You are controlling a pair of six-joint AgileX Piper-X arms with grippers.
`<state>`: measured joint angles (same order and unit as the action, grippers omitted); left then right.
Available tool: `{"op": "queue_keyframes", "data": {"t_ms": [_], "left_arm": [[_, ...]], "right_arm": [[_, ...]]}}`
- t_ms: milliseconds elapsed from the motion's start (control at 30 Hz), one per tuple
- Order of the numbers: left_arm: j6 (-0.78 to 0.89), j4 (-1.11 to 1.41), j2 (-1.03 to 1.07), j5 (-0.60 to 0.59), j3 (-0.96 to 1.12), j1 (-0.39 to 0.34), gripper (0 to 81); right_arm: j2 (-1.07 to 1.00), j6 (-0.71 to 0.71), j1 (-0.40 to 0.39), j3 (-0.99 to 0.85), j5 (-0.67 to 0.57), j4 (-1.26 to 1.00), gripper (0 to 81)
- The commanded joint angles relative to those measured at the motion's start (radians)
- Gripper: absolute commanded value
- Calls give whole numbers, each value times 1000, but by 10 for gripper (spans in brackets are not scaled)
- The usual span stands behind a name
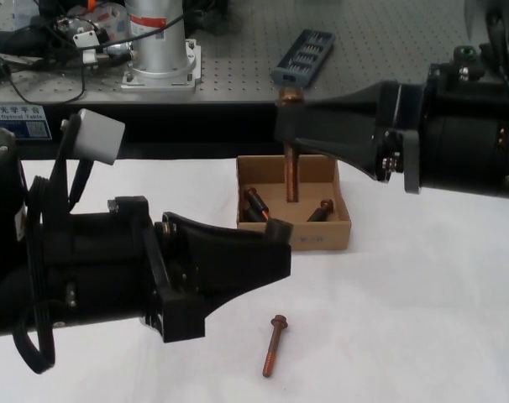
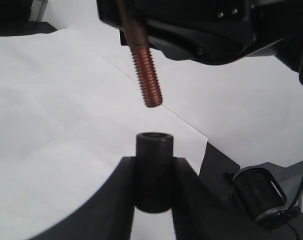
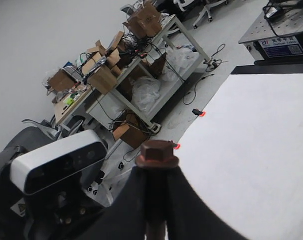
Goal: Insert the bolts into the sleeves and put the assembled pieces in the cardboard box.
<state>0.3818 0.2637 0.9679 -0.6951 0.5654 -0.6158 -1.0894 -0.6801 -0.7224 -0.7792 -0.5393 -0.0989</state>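
**A:** Between the fingers of the left gripper (image 2: pixel 154 186): sleeve (image 2: pixel 153 160) clamped upright. Right gripper (image 3: pixel 155 187) pinches a bolt (image 2: pixel 144 70), tip just above the sleeve, not in.

**B:** Box (image 1: pixel 338 227)?

**A:** Some pieces (image 1: pixel 254 204) inside. Spare bolt (image 1: pixel 275 345) on the cloth (image 1: pixel 422 319), not yet done.

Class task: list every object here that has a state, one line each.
Sleeve: upright, empty.
Held bolt: upright above sleeve, not inserted.
Loose bolt: lying on bench.
Cardboard box: open, pieces inside.
Left gripper: shut on sleeve.
Right gripper: shut on held bolt.
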Motion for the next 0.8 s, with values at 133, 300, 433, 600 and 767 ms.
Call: {"op": "queue_keyframes", "data": {"t_ms": [133, 300, 433, 600, 767], "left_arm": [[19, 41, -6, 36, 2, -1, 6], [83, 120, -6, 36, 2, -1, 6], [123, 154, -6, 36, 2, -1, 6], [142, 154, -6, 23, 2, -1, 6], [159, 154, -6, 7, 2, -1, 6]], "right_arm": [[5, 4, -2, -2, -12, -41, 16], [5, 11, -2, -2, -10, -42, 16], [5, 27, -2, -2, -5, -42, 16], [5, 30, -2, -2, 10, -42, 16], [5, 29, -2, -2, 13, -54, 16]]}}
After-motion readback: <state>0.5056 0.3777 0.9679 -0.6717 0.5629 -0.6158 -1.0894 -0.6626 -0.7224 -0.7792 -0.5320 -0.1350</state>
